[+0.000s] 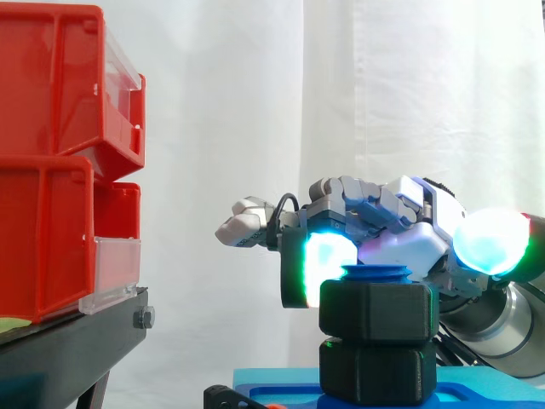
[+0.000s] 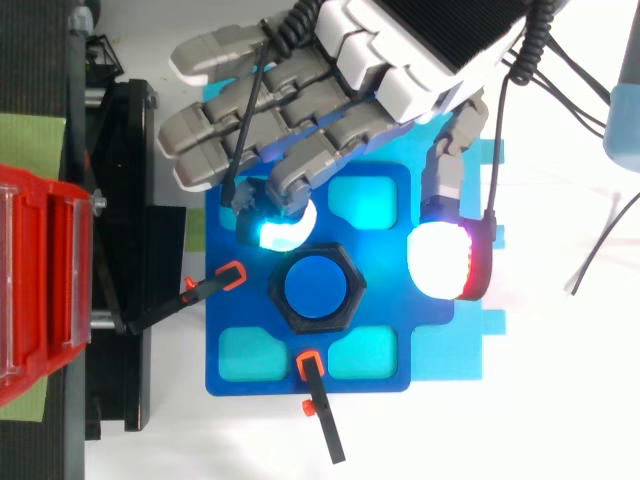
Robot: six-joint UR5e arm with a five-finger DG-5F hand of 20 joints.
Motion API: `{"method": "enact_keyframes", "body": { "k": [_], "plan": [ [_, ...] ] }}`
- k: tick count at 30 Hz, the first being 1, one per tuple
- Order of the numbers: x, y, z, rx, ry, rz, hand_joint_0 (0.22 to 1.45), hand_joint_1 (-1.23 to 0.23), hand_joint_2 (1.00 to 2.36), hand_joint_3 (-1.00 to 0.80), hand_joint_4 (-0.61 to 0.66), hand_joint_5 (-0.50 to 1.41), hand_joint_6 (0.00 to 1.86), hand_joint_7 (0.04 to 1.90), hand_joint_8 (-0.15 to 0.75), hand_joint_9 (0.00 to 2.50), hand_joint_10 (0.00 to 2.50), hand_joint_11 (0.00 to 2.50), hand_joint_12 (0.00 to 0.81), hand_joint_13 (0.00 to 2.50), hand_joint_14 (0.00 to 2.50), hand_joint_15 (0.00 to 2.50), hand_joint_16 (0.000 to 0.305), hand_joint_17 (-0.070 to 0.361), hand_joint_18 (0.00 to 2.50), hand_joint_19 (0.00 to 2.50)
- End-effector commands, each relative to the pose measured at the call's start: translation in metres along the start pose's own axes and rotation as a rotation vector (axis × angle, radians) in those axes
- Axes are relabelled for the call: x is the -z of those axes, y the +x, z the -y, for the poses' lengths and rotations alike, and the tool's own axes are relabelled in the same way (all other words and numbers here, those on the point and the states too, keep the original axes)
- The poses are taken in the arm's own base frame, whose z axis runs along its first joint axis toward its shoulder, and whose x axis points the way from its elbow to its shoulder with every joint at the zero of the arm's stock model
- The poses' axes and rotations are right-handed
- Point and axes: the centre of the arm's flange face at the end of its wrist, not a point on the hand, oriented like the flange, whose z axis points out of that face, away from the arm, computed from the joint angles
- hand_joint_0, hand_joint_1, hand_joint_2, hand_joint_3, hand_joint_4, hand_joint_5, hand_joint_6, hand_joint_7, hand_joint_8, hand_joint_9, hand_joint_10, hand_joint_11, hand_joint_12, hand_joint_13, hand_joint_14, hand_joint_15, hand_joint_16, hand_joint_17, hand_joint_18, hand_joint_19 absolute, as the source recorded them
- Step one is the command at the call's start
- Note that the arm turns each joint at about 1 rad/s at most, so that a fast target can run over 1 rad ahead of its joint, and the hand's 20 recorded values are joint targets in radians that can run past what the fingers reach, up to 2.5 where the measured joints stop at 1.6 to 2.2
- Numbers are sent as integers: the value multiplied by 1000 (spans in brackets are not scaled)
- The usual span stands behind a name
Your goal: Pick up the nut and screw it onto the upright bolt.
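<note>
A black hex nut (image 1: 379, 311) sits on the upright blue bolt (image 2: 318, 288), whose tip (image 1: 375, 273) pokes out above it. Below it a second black hex piece (image 1: 375, 371) rests on the blue base plate (image 2: 240, 370). My hand (image 2: 400, 60) hovers over the plate's far side, open, with its fingers stretched to the left. One cyan-glowing fingertip (image 2: 280, 228) hangs down right at the nut's far-left edge. The thumb pad (image 2: 445, 262), glowing white and red, stands apart to the nut's right. Nothing is gripped.
Stacked red bins (image 1: 51, 170) stand on a black stand (image 1: 68, 349) to the left. Two orange-tipped black clamps (image 2: 210, 285) (image 2: 318, 400) hold the plate at its left and near edges. The plate has cyan recesses (image 2: 360, 200) around the bolt.
</note>
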Motion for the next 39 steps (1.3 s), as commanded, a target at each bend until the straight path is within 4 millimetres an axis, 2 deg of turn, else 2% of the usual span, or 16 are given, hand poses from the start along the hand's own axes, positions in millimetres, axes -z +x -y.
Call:
{"method": "enact_keyframes", "body": {
  "k": [1,16,27,32,33,39],
  "plan": [
    [1,0,0,1,1,1,418,-306,1000,-500,279,-109,517,1316,297,540,0,0,324,309,0,0,37,84,0,0],
    [4,-5,2,5,-4,-4,428,-318,1000,-500,267,-88,550,1309,302,616,0,0,311,354,0,0,35,78,33,0],
    [1,-15,5,11,-24,-11,437,-333,1000,-500,267,-53,588,1265,298,708,0,0,295,413,0,0,32,72,87,0],
    [-1,-21,6,11,-33,-11,440,-332,1000,-500,267,-59,501,1355,297,722,0,0,294,408,0,0,31,71,79,0],
    [0,-22,7,10,-32,-10,438,-327,1000,-500,272,-79,502,1267,292,706,0,0,298,392,0,0,32,72,66,0],
    [-4,-27,7,10,-44,-12,427,-274,1000,-500,290,-131,503,1072,273,603,0,0,322,274,0,0,37,83,0,0]
  ]
}}
